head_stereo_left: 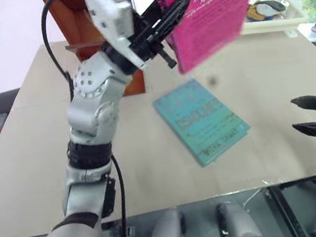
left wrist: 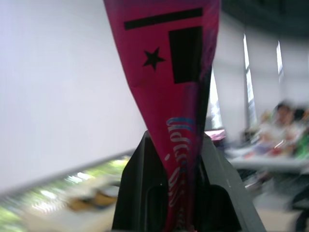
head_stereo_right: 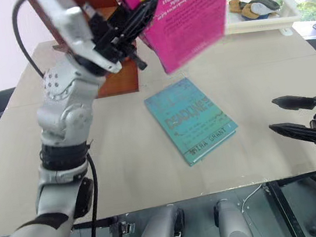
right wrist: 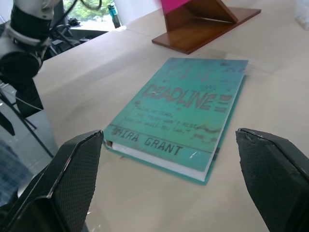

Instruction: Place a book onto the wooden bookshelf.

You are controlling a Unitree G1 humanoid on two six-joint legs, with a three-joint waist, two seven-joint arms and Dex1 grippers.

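The bright pink book hangs tilted in the air above the table, and my left gripper is shut on its lower left edge. In the left wrist view the book stands pinched between the two black fingers. The reddish-brown wooden bookshelf stands at the far left of the table, behind my raised left arm and partly hidden by it; its base and slanted side appear in the right wrist view. My right gripper hovers open over the table's right edge, holding nothing.
A teal-green book lies flat in the middle of the beige table. A white plastic tray with several small items sits at the far right corner. Below the table's front edge is the grey floor.
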